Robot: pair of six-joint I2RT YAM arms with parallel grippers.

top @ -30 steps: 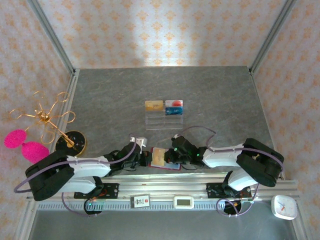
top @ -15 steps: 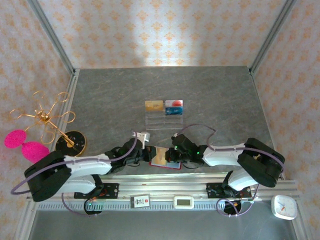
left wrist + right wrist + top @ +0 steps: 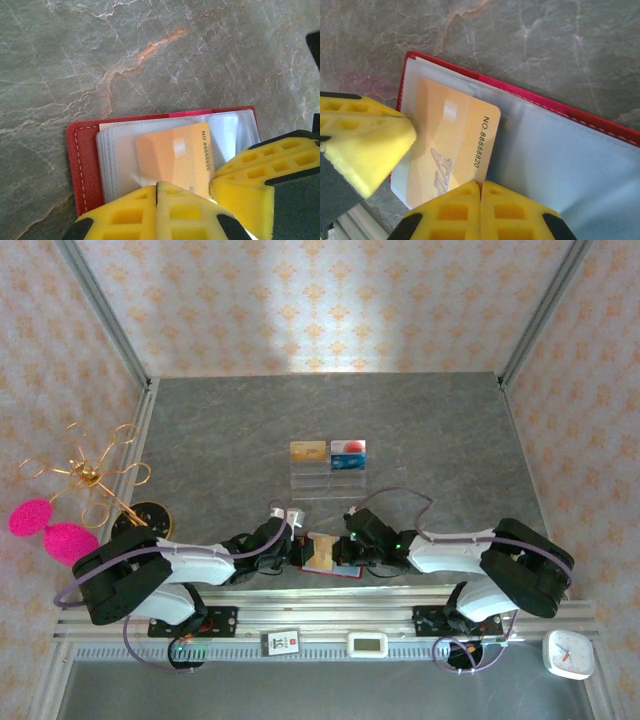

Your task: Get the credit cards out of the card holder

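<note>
While spread open at the middle of the table's (image 3: pixel 420 430) near edge, bares an orange credit card (image 3: pixel 172 157) on the card holder's (image 3: pixel 82 165) clear sleeves. Touched at one end by closed left gripper (image 3: pixel 157 186), at a corner by closed right gripper (image 3: pixel 480 187).

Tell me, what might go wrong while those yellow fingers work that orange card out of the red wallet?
The orange plastic card looks only partly out of a clear sleeve in the red leather-look wallet; the shut left gripper may slide off it. The right gripper works right beside it, so the two could collide.
</note>
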